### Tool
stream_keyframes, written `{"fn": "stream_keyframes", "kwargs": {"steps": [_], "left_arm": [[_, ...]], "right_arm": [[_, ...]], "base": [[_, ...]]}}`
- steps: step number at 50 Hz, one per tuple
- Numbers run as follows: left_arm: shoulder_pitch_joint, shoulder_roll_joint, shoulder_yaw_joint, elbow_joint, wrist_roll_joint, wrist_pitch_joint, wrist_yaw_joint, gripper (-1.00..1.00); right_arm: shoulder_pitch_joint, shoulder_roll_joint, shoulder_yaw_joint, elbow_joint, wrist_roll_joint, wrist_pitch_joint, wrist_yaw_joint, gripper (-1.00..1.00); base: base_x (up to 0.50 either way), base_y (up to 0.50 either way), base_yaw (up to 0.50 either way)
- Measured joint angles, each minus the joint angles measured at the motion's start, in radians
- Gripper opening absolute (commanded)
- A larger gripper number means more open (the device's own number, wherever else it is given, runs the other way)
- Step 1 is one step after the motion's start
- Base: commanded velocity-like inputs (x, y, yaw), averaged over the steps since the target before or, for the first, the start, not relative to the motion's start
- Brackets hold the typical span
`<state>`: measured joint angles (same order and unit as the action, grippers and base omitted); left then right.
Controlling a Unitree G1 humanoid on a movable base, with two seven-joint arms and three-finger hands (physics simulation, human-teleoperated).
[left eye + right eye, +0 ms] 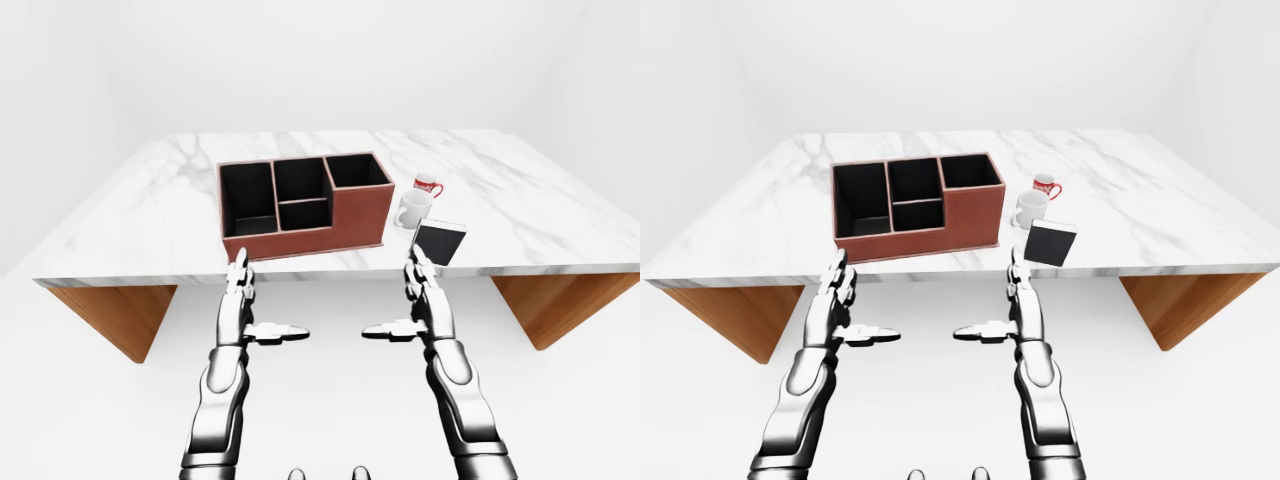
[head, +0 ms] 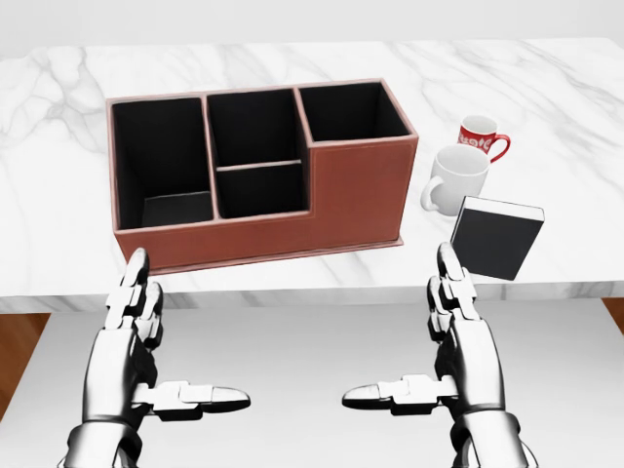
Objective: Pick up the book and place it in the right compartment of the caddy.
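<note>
A dark book (image 2: 495,238) with a white page edge stands upright near the marble table's near edge, right of the caddy. The red-brown caddy (image 2: 363,190) has black compartments; its right compartment (image 2: 349,111) is the tall one and looks empty. My left hand (image 2: 156,366) hovers open below the table edge, under the caddy's left corner. My right hand (image 2: 434,356) is open too, just below and left of the book, touching nothing.
A white mug (image 2: 454,178) stands right behind the book, with a red mug (image 2: 481,136) beyond it. The marble table (image 1: 150,215) rests on wooden legs (image 1: 118,315). White floor lies under my hands.
</note>
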<state>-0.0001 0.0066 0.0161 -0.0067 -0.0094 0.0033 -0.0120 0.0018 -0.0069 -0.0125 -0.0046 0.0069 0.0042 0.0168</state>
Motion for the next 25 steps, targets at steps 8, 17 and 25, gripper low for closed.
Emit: {"fn": "stream_keyframes", "kwargs": {"steps": [8, 17, 25], "left_arm": [[0.001, 0.006, 0.014, -0.015, -0.009, 0.007, -0.009, 1.0], [0.0, 0.013, 0.029, -0.039, -0.018, 0.026, -0.012, 1.0], [-0.012, 0.034, 0.083, -0.109, -0.038, 0.072, 0.0, 1.0]], "right_arm": [[0.004, -0.007, -0.013, -0.012, 0.006, 0.009, 0.016, 1.0], [0.01, -0.018, -0.033, -0.06, 0.01, 0.033, 0.027, 1.0], [0.018, -0.042, -0.118, -0.222, 0.056, 0.083, 0.037, 1.0]], "base": [[0.0, 0.0, 0.0], [0.0, 0.0, 0.0], [0.0, 0.0, 0.0]]}}
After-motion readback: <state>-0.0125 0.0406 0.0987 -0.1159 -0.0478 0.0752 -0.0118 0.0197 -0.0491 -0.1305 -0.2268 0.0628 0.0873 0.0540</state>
